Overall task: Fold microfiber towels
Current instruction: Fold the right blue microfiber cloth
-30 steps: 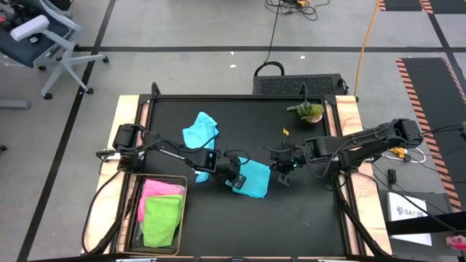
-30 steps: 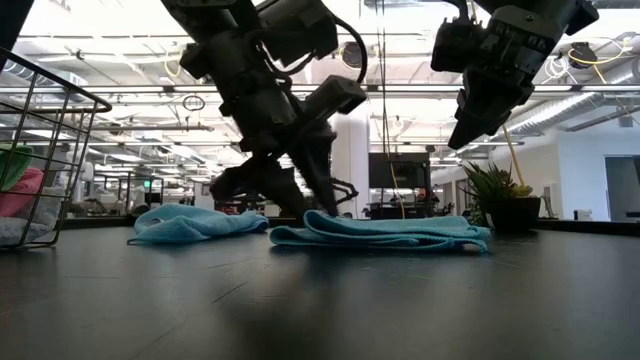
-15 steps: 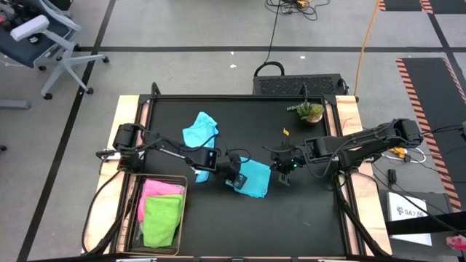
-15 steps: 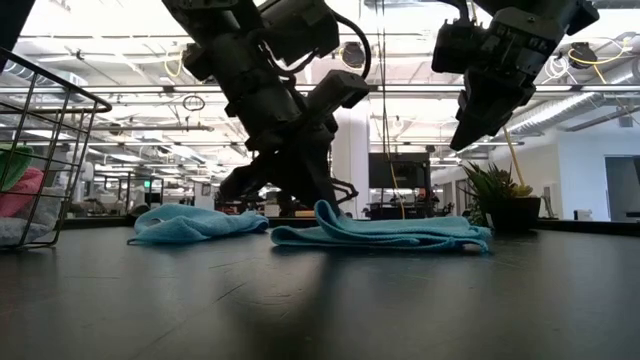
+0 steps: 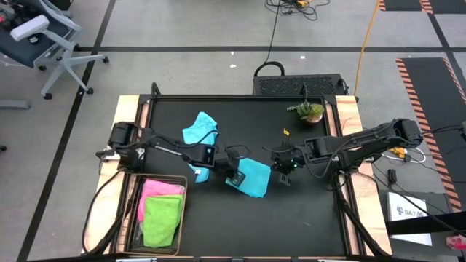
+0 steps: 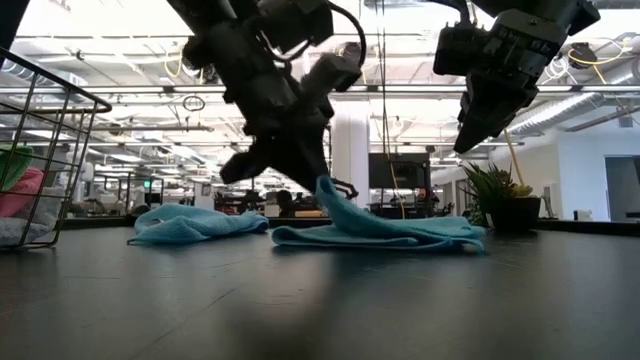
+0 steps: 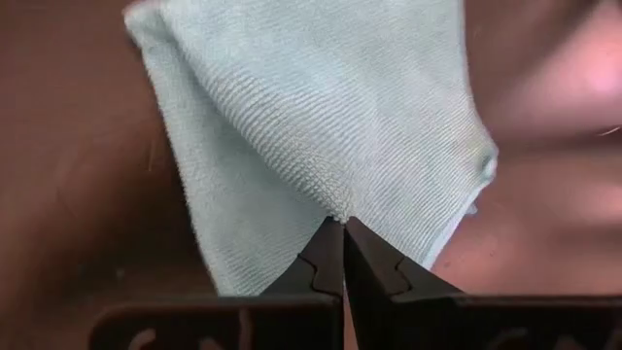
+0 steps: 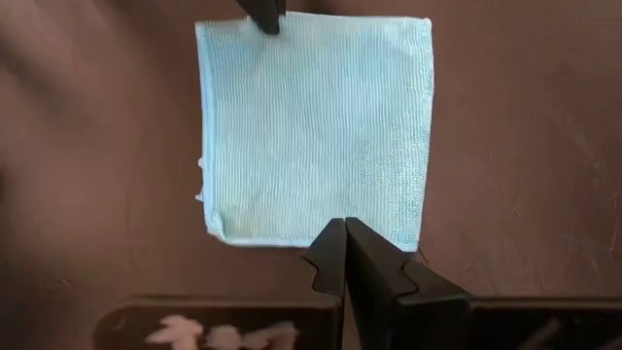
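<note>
Fingers of the left gripper (image 5: 234, 175) are now clenched on the near-left edge of the teal towel (image 5: 250, 177); a second ago they stood open over it. In the high view this towel lies in the middle of the counter (image 5: 313, 218), between the two grippers. Its pinched edge now looks lifted a little; the right gripper's fingers are clenched on nothing just beside the far edge. A light blue towel (image 5: 200, 131) lies crumpled behind the left arm. The pink towel (image 5: 162, 188) and the lime green towel (image 5: 162, 220) rest in the wire mesh basket (image 5: 135, 211), well apart from both grippers. A potted plant (image 5: 309, 111) stands at the back.

In the low view the left gripper (image 6: 300, 165) has come up from the counter, and a peak of the teal towel (image 6: 375, 230) rises with its fingertips. Before, the cloth lay flat. The right gripper (image 6: 480, 125) hangs clear above the other end.

In the left wrist view the fingertips (image 7: 330, 248) meet on a fold of cloth (image 7: 321, 126), which spreads away from them.

In the right wrist view the closed fingertips (image 8: 340, 248) hover at the edge of the flat towel (image 8: 316, 126), holding nothing.

I judge that the fold has begun: the gripped edge must next be let go.
</note>
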